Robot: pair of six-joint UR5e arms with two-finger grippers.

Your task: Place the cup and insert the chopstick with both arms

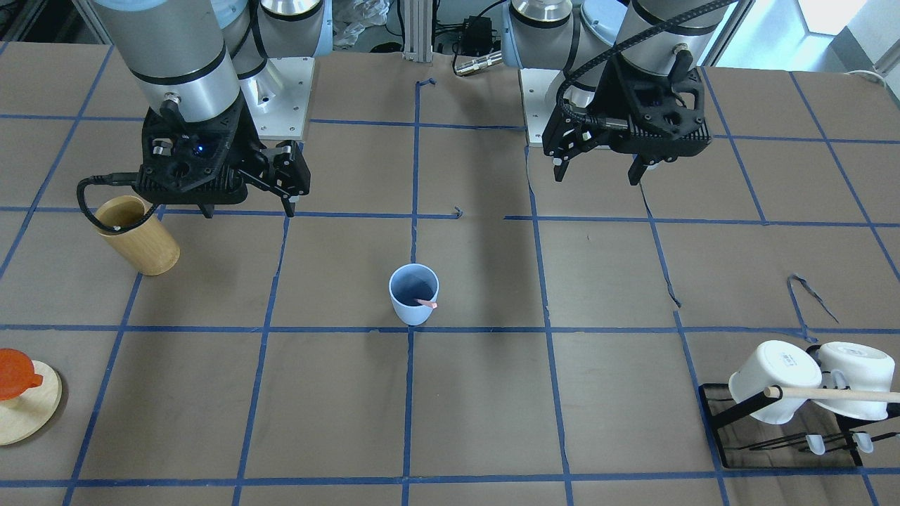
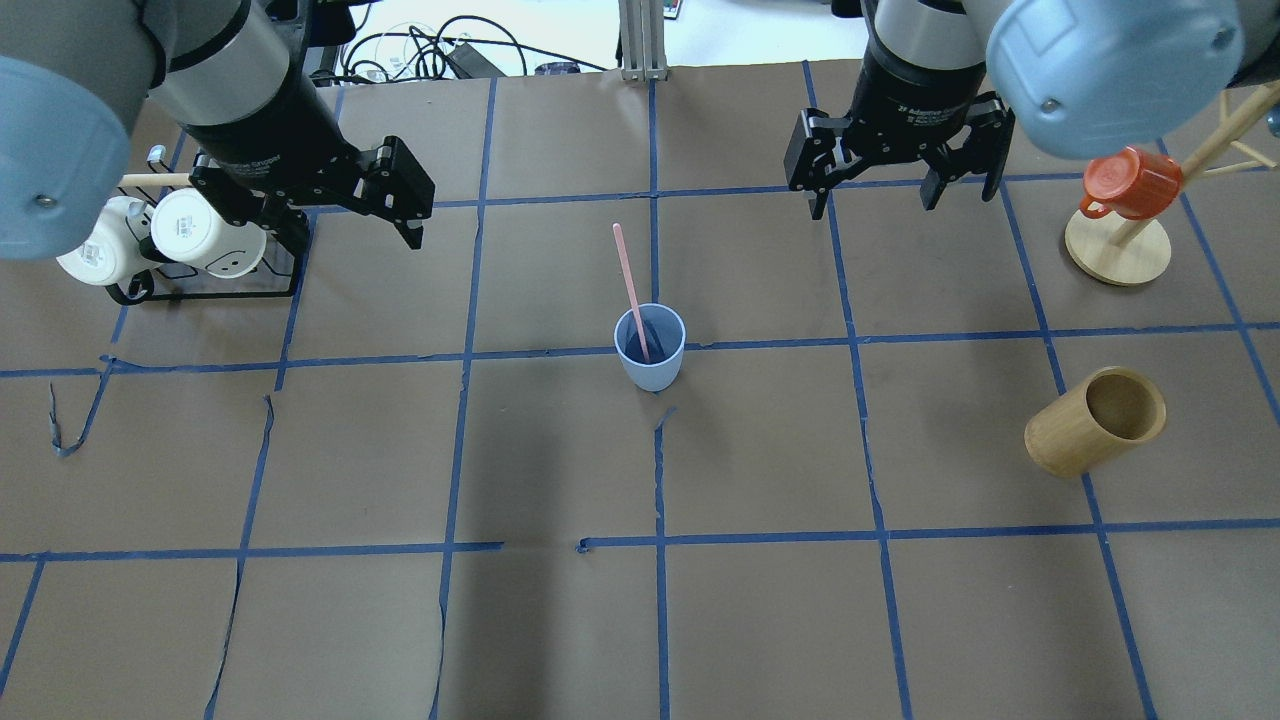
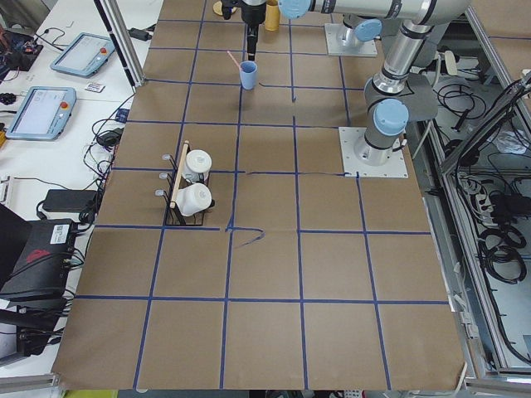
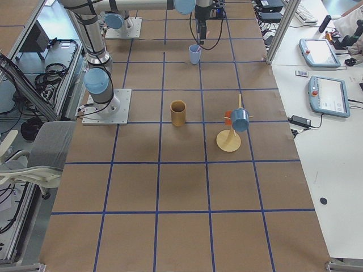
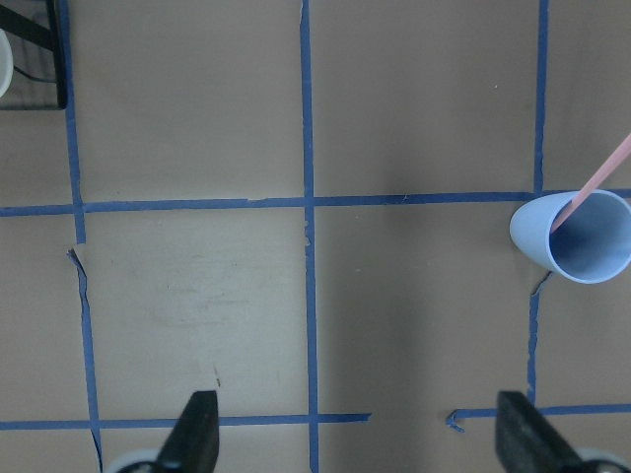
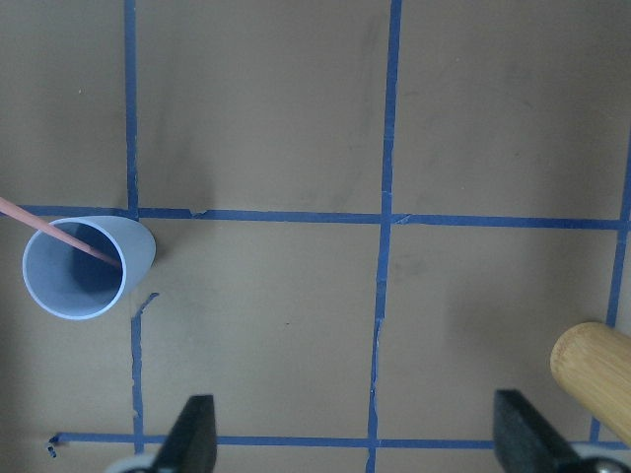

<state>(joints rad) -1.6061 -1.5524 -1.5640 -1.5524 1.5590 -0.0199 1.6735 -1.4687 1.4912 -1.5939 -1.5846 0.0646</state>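
Note:
The light-blue cup (image 2: 650, 348) stands upright near the table's middle, beside a blue tape crossing. One pale-pink chopstick (image 2: 630, 280) stands in it and leans over the rim, away from the robot. Both also show in the front view, the cup (image 1: 413, 294) and the chopstick tip (image 1: 427, 303). My left gripper (image 2: 350, 235) is open and empty, raised above the table, to the cup's left. My right gripper (image 2: 872, 200) is open and empty, raised, to the cup's right. The left wrist view shows the cup (image 5: 574, 236) at its right edge, the right wrist view shows the cup (image 6: 89, 266) at its left.
A tan bamboo cylinder (image 2: 1095, 420) stands on the robot's right side. An orange cup (image 2: 1130, 185) hangs on a wooden stand (image 2: 1118, 255) beyond it. Two white mugs (image 2: 195, 232) sit on a black rack (image 2: 130, 295) with a wooden rod (image 1: 837, 393) on the robot's left.

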